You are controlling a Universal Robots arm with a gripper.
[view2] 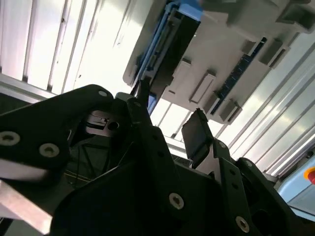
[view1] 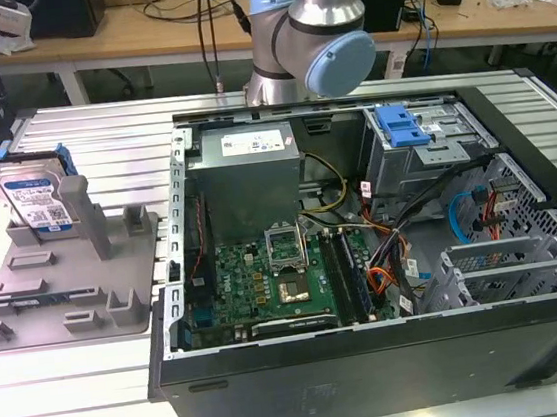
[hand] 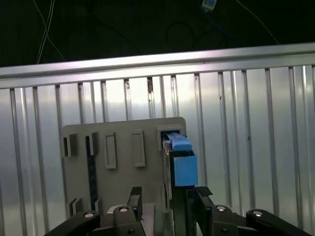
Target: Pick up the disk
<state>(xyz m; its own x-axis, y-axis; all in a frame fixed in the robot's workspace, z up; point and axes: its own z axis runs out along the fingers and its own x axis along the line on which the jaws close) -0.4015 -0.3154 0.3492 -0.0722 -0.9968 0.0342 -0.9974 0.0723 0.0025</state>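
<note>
- In the exterior view, the disk (view1: 34,201) stands on edge in a slot of the grey fixture plate (view1: 77,292). It is near the far corner of the counter (view1: 99,138), by the edge at the exterior view's left. Its labelled face is turned toward the near edge and the open computer case (view1: 376,358). We judge that its long axis runs upright, since the label reads top to bottom, though the slot hides its lower end. A tall grey post (view1: 83,216) rises just beside it.
- In the second wrist view, the claw (view2: 170,105) hangs above the plate with its fingers (view2: 197,135) apart and nothing between them. The disk (view2: 170,46) lies beyond the fingertips, clear of them, with a blue rail along its edge.
- In the first wrist view, we look down on the disk's (hand: 179,164) thin top edge and blue rail. The claw (hand: 166,194) is spread wide enough to straddle that edge.
  - The disk seems nearer one finger than the other, so we would centre the claw across the disk's thickness first.
  - We would then come straight down along the upright axis, keeping the fingers square to the flat faces.
  - The fingers need to stay clear of the post and slot walls, with the pads closing on the faces well below the top edge.
  - A skewed grip could jam the disk in its slot.
</note>
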